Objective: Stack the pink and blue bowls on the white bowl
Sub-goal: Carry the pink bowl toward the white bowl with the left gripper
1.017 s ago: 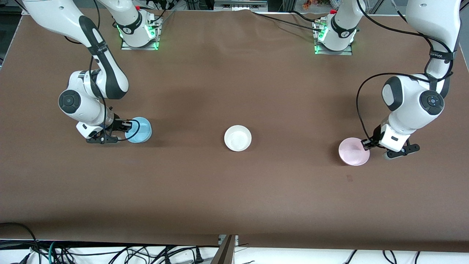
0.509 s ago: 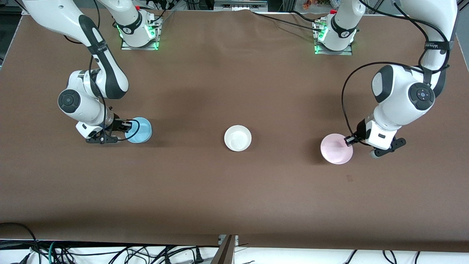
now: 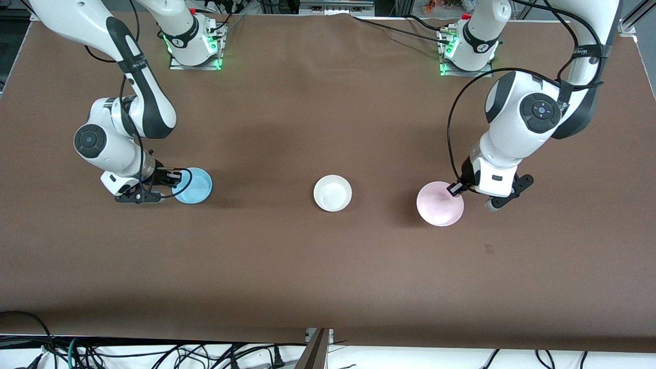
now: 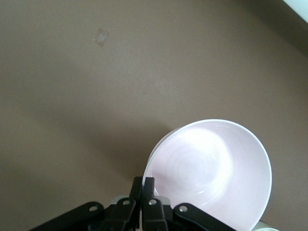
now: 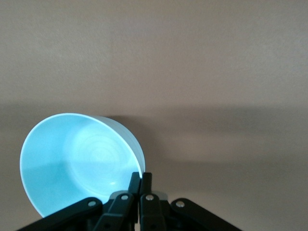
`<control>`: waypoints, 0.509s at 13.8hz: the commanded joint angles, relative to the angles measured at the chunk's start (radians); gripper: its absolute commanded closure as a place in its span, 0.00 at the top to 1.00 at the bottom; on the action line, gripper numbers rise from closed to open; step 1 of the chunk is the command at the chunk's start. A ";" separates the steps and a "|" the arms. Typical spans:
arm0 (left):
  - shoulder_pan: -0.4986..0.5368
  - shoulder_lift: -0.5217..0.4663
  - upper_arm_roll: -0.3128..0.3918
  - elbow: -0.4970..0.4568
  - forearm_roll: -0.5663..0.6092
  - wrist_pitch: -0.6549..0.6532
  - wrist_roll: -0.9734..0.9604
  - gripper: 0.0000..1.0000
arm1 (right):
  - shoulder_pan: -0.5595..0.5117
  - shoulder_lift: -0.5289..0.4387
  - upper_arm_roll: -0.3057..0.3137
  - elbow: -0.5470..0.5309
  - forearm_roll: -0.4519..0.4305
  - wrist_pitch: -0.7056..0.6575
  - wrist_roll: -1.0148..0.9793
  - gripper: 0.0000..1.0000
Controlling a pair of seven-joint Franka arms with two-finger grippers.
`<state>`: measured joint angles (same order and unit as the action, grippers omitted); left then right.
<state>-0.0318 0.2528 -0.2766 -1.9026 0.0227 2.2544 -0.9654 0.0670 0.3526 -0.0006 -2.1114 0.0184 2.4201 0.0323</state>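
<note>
Bowls first: the white bowl [image 3: 332, 192] sits upright on the brown surface [image 3: 328, 266], and it serves as the landmark for everything else. Toward the left arm's end of the surface from it is the pink bowl [image 3: 439, 203], lifted and tilted, with its shadow thrown on the surface toward the white bowl. Toward the right arm's end, well apart from the white bowl, is the blue bowl [image 3: 192, 185], also tilted, though whether it has cleared the surface is hard to tell.

What could go wrong from here, as a judgement: both bowls are pinched by a thin strip of rim only, so each hangs off to one side of its grip. A quick swing toward the white bowl could make a bowl pivot or slip out. A tilted bowl lowered onto the white one may catch its rim and knock it aside instead of nesting. If both arms head for the white bowl at once, they could meet over it — one should go first.

The left gripper [image 3: 454, 188] is clenched on the pink bowl's rim at the side away from the white bowl; the left wrist view shows the fingertips [image 4: 143, 184] nearly together with only the wall between them. The right gripper [image 3: 176, 177] is clamped the same way on the blue bowl's rim — narrow gap, wall pinched, nothing else touched.
</note>
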 commanded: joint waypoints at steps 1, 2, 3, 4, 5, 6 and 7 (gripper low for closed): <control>0.007 0.006 -0.062 0.083 0.023 -0.099 -0.119 0.00 | -0.003 -0.014 0.002 0.056 0.003 -0.088 -0.006 0.00; 0.007 0.016 -0.084 0.108 0.025 -0.128 -0.148 0.00 | -0.003 -0.014 0.002 0.073 0.003 -0.110 -0.006 0.00; 0.007 0.028 -0.104 0.122 0.042 -0.137 -0.188 0.00 | -0.003 -0.015 0.002 0.092 0.003 -0.137 -0.006 0.00; 0.007 0.046 -0.127 0.134 0.083 -0.137 -0.247 0.00 | -0.003 -0.017 0.002 0.117 0.003 -0.171 -0.006 0.00; 0.007 0.069 -0.154 0.151 0.118 -0.137 -0.315 0.00 | -0.003 -0.018 0.002 0.148 0.003 -0.214 -0.005 0.00; 0.007 0.085 -0.173 0.169 0.141 -0.137 -0.375 0.00 | -0.003 -0.017 0.002 0.178 0.003 -0.252 -0.005 0.00; 0.007 0.094 -0.187 0.181 0.155 -0.139 -0.419 0.00 | -0.003 -0.017 0.002 0.207 0.003 -0.291 -0.005 0.00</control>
<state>-0.0315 0.2905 -0.4279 -1.7913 0.1250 2.1407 -1.2885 0.0671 0.3441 -0.0007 -1.9628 0.0184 2.2122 0.0323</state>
